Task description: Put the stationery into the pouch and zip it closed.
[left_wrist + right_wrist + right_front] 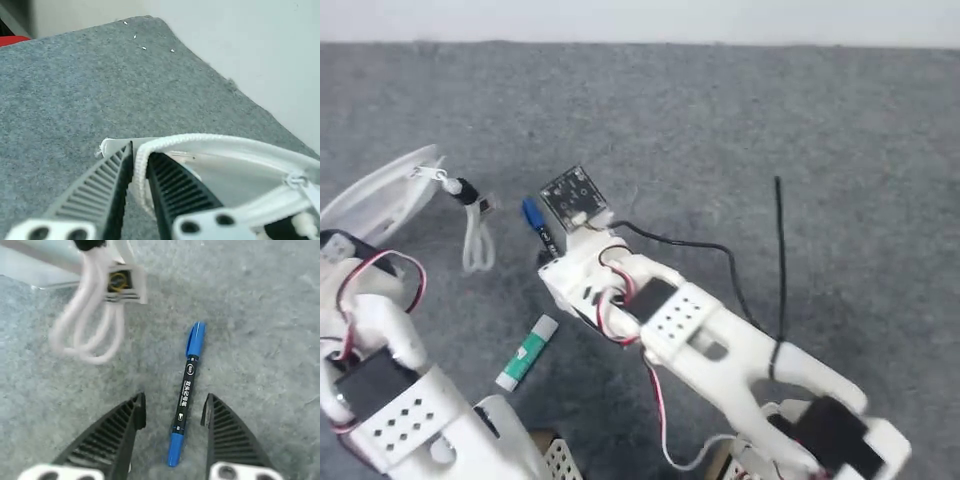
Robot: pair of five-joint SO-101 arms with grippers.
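Note:
A blue marker pen [186, 390] lies on the grey mat, between the fingers of my open right gripper [174, 405] and apart from both of them. From above, the pen's blue cap [532, 213] pokes out beside the right wrist camera. A green and white glue stick [527, 352] lies nearer the front. The translucent white pouch [382, 190] sits at the far left with its white strap loop [475, 243] trailing from the zipper pull. My left gripper [137, 150] is shut on the pouch's zipper rim [210, 142].
A black cable [780, 250] runs over the mat to the right of the right arm [700, 330]. The left arm [390, 390] fills the front left corner. The mat ends at a pale wall [240, 45] behind the pouch.

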